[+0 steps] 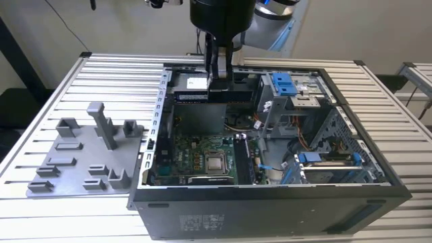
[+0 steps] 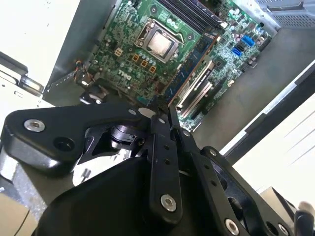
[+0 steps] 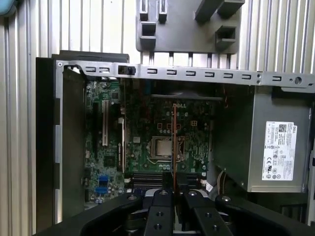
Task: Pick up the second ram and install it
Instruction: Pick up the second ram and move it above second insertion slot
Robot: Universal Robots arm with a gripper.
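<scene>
Hovering above open computer case [image 1: 270, 212] | gripper [image 1: 220, 92] jaws pinched tight on second ram [image 1: 192, 95], stick held level, up off motherboard [image 1: 196, 152] | pickup done, slot seating not yet done

The arm [image 1: 223, 15] hangs from the upper edge of the exterior view, its black wrist upright, with a grey, blue-trimmed joint [image 1: 273, 20] beside it toward the exterior view's right. The pincer [image 1: 219, 87] points straight down, its slim black fingers [image 1: 212, 63] drawn close and clamped on the second ram [image 1: 192, 95], which lies level. In the second wrist view its linkage bars [image 2: 162, 162] converge toward the tips.
</scene>
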